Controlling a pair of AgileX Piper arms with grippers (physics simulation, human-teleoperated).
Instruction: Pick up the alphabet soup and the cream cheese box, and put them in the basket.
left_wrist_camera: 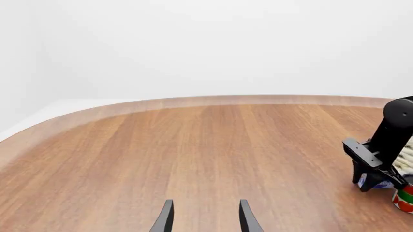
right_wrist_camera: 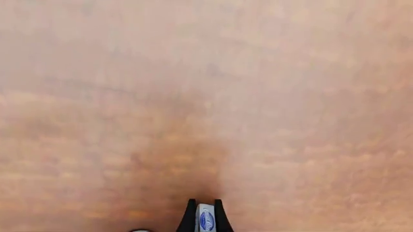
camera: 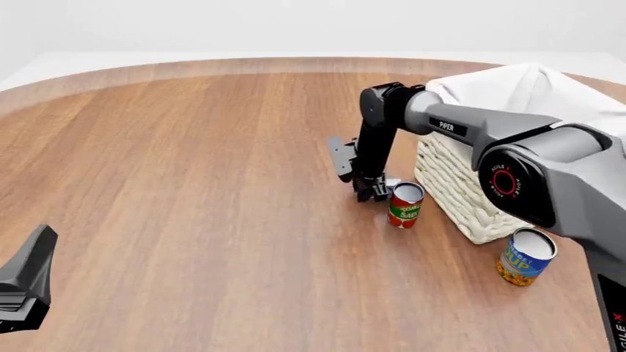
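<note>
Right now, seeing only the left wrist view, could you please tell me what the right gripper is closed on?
Observer: The right wrist view shows the right gripper shut on the blue-and-white cream cheese box.
Operator: Thank you. Where is the alphabet soup?
Observer: In the front view the alphabet soup stands upright on the table, outside the basket, by its near corner.
Operator: And the can at my view's edge?
Observer: The red-and-green can stands upright close beside the right gripper, on the basket's side of it.
</note>
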